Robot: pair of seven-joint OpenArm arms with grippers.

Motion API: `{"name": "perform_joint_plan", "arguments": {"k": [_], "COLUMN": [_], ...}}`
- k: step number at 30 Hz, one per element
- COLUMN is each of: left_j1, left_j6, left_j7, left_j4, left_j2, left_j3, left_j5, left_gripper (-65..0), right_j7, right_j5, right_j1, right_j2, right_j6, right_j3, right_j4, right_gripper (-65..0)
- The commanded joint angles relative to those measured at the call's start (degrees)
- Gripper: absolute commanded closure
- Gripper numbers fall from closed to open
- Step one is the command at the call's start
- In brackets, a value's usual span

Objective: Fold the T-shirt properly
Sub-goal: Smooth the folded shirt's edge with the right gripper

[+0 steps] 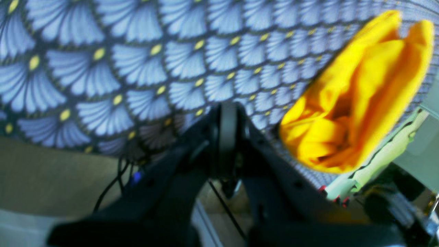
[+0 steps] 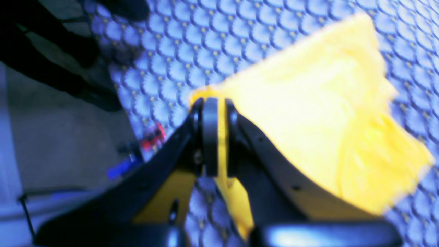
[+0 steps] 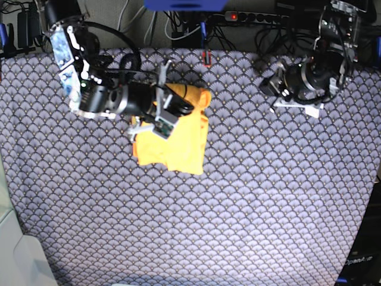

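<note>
— Blue-grey scalloped table cover [image 3: 250,196] spreads under everything. Where does the T-shirt [image 3: 181,143] lie?

— Toward the far left part of the table, bunched into a compact yellow bundle.

— And the right gripper [image 2: 215,135]?

— Its jaws are pressed together on a fold at the bundle's far edge, yellow cloth showing between them.

— The left gripper [image 1: 228,137]?

— Well apart from the shirt, near the far right corner. Its jaws meet with nothing between them, above the cover's edge.

bunched yellow-orange t-shirt [image 3: 181,140], partly lifted
</note>
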Motion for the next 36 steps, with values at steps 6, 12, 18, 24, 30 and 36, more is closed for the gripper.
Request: {"name": "perform_joint_plan", "arguments": {"k": [6, 12, 18, 24, 30, 36], "left_j1": [0.7, 0.7, 0.4, 0.5, 0.2, -1.4], "left_j6": [-0.3, -0.3, -0.3, -0.3, -0.3, -0.3], "left_j7": [0.0, 0.0, 0.0, 0.0, 2.6, 5.4], "left_j4": [2.3, 2.3, 2.3, 2.2, 2.0, 2.1], "left_j2": [-1.3, -1.3, -1.3, -1.3, -1.0, -0.8], "left_j3": [-0.8, -0.7, -0.6, -0.6, -0.9, -1.0], "left_j5": [-1.1, -1.2, -1.4, -1.4, -1.1, -1.0], "left_gripper": [0.0, 0.0, 0.0, 0.0, 0.0, 0.0], "right_j7": [6.1, 9.4, 14.8, 19.8, 23.6, 24.9], "right_j5": [0.3, 0.3, 0.3, 0.3, 0.3, 0.2], "right_j1": [2.8, 3.5, 4.8, 6.8, 7.2, 7.7], "right_j2": [0.7, 0.7, 0.7, 0.7, 0.7, 0.8], "right_j6": [0.4, 0.4, 0.4, 0.4, 0.4, 0.4], "right_j3": [-4.3, -5.6, -9.4, -13.4, -15.9, -16.3], "right_j4": [-7.6, -12.5, -19.1, -26.4, -31.1, -32.7], "right_gripper": [-1.9, -1.9, -1.9, -1.9, -1.9, -1.9]}}
